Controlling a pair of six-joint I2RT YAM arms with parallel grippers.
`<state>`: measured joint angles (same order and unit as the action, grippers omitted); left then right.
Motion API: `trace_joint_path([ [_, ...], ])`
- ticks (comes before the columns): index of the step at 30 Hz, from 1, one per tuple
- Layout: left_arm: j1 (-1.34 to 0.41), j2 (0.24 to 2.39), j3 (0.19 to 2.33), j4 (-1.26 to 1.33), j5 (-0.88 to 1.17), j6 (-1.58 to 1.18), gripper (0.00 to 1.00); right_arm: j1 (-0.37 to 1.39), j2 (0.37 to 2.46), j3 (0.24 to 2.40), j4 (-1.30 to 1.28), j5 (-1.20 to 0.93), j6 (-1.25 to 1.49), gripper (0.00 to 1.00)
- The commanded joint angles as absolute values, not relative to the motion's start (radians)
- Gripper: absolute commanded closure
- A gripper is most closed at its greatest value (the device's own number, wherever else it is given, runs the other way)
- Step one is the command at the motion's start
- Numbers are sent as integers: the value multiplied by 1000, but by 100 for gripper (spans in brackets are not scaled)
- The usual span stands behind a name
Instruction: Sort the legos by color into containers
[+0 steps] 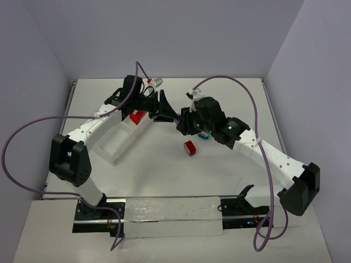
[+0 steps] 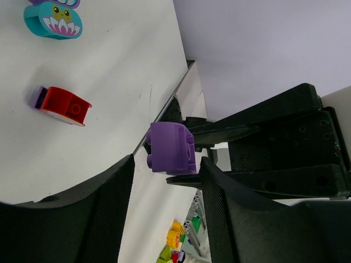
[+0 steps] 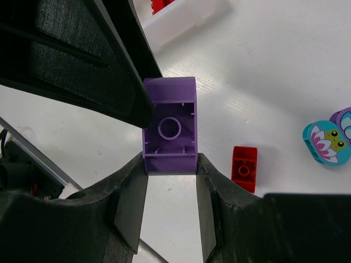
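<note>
Purple brick: hanging above the worktop, between both arms. Right gripper jaws are pinching its near end. Left gripper jaws are standing spread, straddling its far end, not yet gripping.

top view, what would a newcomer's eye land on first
A purple brick at mid-table, pinched in the right gripper with the left gripper straddling it. Then a red brick lying loose on the table, and the white tray under the left arm.
</note>
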<state>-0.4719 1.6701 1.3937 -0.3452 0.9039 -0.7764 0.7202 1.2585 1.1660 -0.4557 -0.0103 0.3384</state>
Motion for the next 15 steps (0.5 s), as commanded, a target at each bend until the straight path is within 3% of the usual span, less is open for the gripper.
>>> trace_joint_path([
  [1,-481,1679,1411,-275,934,-814,44,728,1263,1215,-409,8,317,100],
  [9,-493,1702,1430,-259,943,-832,63,733,1270,1211,-410,10,314,100],
  [14,-495,1709,1436,-279,940,-820,97,733,1273,1212,-411,16,314,100],
  [15,-495,1707,1439,-288,936,-813,100,734,1274,1213,-415,20,317,95],
])
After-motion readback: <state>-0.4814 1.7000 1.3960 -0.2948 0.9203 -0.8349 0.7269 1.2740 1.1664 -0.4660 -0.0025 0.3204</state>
